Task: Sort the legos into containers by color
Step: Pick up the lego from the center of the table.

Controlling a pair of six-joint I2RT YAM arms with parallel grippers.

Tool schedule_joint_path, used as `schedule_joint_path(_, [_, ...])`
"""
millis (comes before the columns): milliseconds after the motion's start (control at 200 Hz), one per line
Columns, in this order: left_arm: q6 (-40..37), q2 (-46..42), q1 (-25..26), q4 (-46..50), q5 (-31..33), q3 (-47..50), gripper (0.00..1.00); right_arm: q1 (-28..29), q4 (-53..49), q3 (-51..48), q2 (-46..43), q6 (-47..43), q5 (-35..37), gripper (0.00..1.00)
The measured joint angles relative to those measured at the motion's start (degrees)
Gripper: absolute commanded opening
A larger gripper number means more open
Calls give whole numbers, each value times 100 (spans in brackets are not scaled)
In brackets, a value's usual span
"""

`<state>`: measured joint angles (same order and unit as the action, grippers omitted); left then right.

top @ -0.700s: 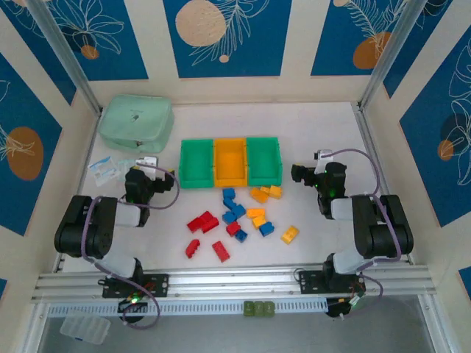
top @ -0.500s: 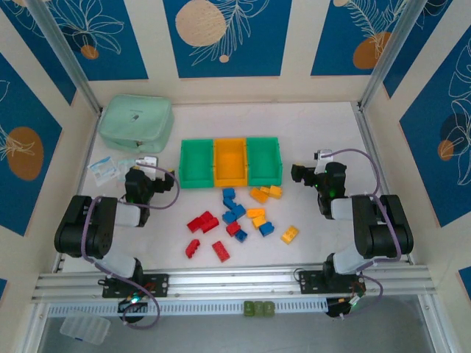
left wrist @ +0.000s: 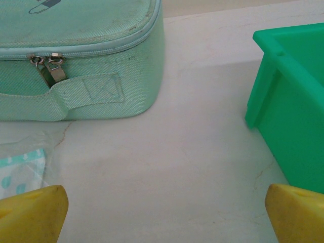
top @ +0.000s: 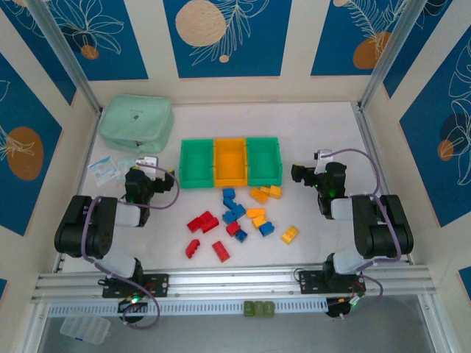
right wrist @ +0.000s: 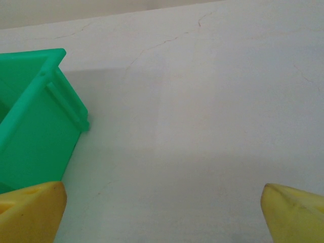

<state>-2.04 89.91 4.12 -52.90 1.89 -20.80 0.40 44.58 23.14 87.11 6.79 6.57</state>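
- Showing no shift from the earlier frames, with both arms and every brick sitting in the same spots.
- Holding the left gripper [top: 140, 179] low over the table [top: 316, 125] on the left side, just near of the clear packets [top: 103, 169] and left of the containers.
- Spreading that gripper's yellow fingertips [left wrist: 30, 212] wide apart in the left wrist view, gripping nothing, and facing the mint-green pouch [left wrist: 76, 61] and a corner of the left green bin [left wrist: 293, 101].
- Holding the right gripper [top: 303, 175] low on the right side, just right of the right green bin [top: 263, 160].
- Spreading its yellow fingertips [right wrist: 30, 212] equally wide in the right wrist view, gripping nothing, with bare table between them and the green bin's corner [right wrist: 30, 116] at the left.
- Lining up the containers in a row at mid-table: left green bin [top: 196, 163], orange bin [top: 229, 162] and right green bin, all three lying empty.
- Leaving the legos loose on the table just near of the bins, between the two arms.
- Grouping the red bricks [top: 202, 222] to the near left of the scatter, two of them lying nearest the arm bases.
- Clustering the blue bricks [top: 232, 209] in the middle, below the orange bin.
- Scattering the yellow-orange bricks [top: 265, 193] to the right, one [top: 290, 234] lying apart toward the near right.
- Parking the pouch [top: 136, 123] at the far left, well apart from the bricks.
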Motion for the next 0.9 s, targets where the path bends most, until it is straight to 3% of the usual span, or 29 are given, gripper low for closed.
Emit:
schedule_joint_path(720, [7, -7, 0, -13, 31, 2, 99, 0, -24, 0, -11, 2, -15, 99])
schedule_joint_path(900, [28, -577, 0, 201, 249, 81, 99, -4, -173, -13, -446, 50, 114, 99])
